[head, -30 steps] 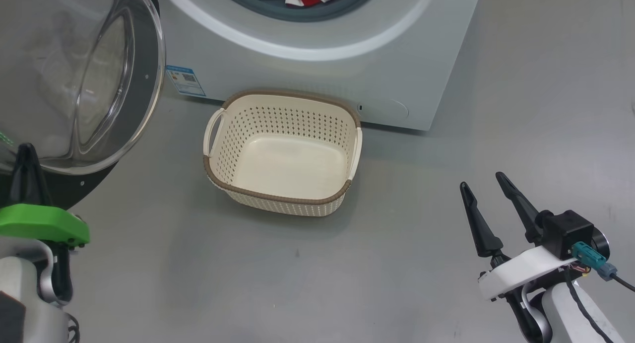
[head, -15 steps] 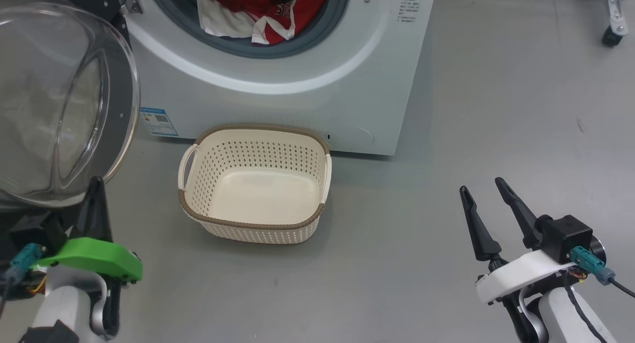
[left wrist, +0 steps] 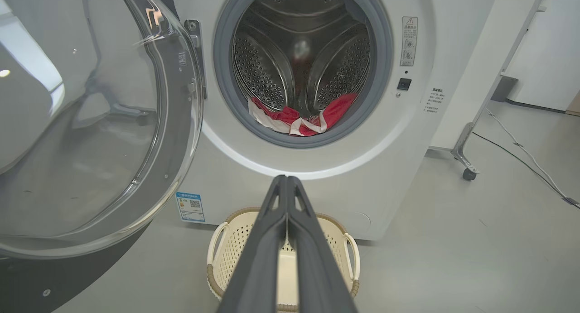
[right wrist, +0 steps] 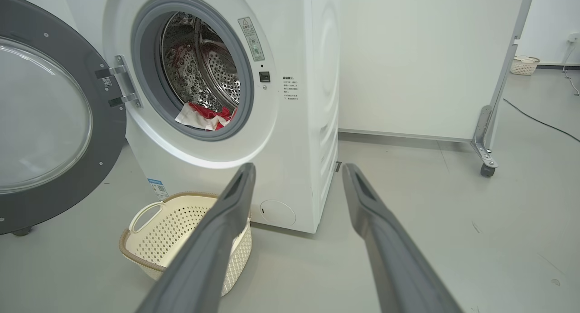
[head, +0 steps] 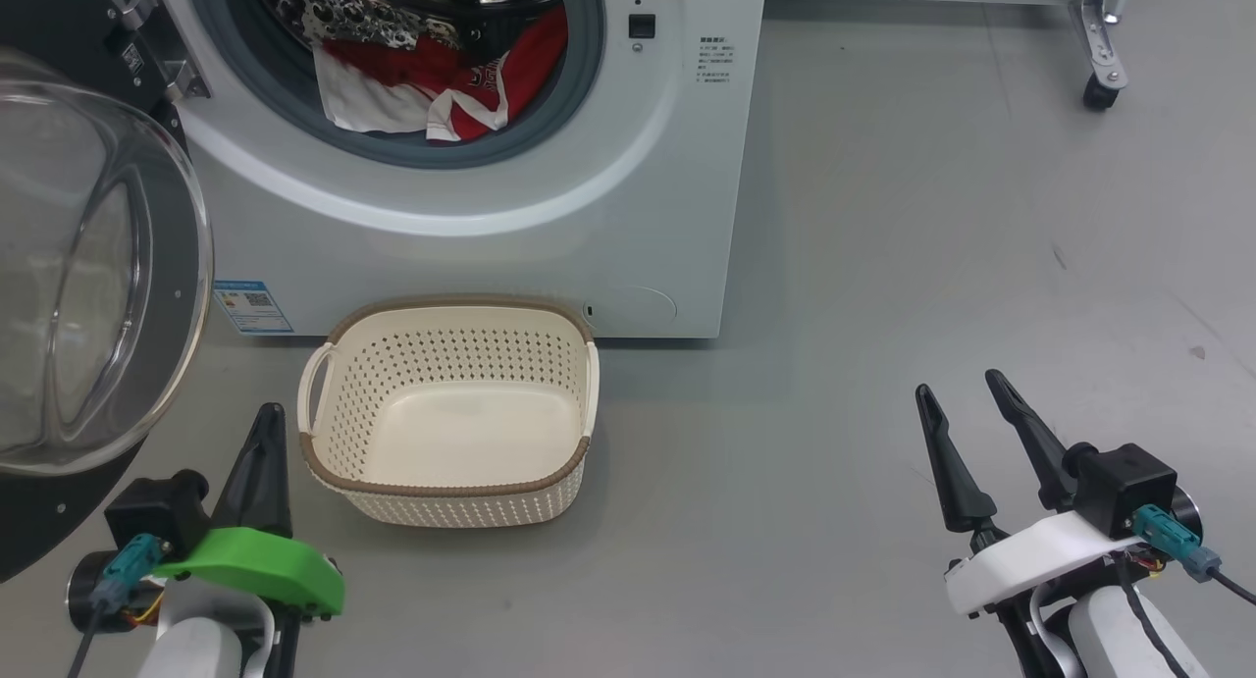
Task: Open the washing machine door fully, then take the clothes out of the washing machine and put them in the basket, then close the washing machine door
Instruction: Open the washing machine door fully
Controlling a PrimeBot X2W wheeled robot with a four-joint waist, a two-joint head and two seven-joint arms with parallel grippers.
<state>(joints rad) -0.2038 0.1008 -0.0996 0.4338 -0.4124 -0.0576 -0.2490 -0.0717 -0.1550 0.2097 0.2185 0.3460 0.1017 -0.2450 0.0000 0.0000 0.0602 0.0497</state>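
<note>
The washing machine (head: 471,236) (left wrist: 362,177) (right wrist: 299,122) stands ahead with its door (head: 88,295) (left wrist: 90,122) (right wrist: 45,118) swung wide open to the left. Red and white clothes (head: 412,84) (left wrist: 301,118) (right wrist: 206,114) lie at the front of the steel drum. The cream basket (head: 446,359) (left wrist: 351,254) (right wrist: 149,240) sits empty on the floor before the machine. My left gripper (head: 265,428) (left wrist: 287,179) is shut and holds nothing, low at the left beside the basket. My right gripper (head: 962,403) (right wrist: 297,172) is open and empty, well right of the basket.
Grey floor surrounds the machine. A white panel on a wheeled metal leg (head: 1099,45) (right wrist: 487,163) (left wrist: 466,168) stands behind right. A cable (left wrist: 525,161) runs over the floor there. A second small basket (right wrist: 524,65) sits far back right.
The head camera has tilted up and turned, so more of the drum and clothes now shows and the basket sits lower left. My left gripper shows further right and lower; the right gripper has moved a little.
</note>
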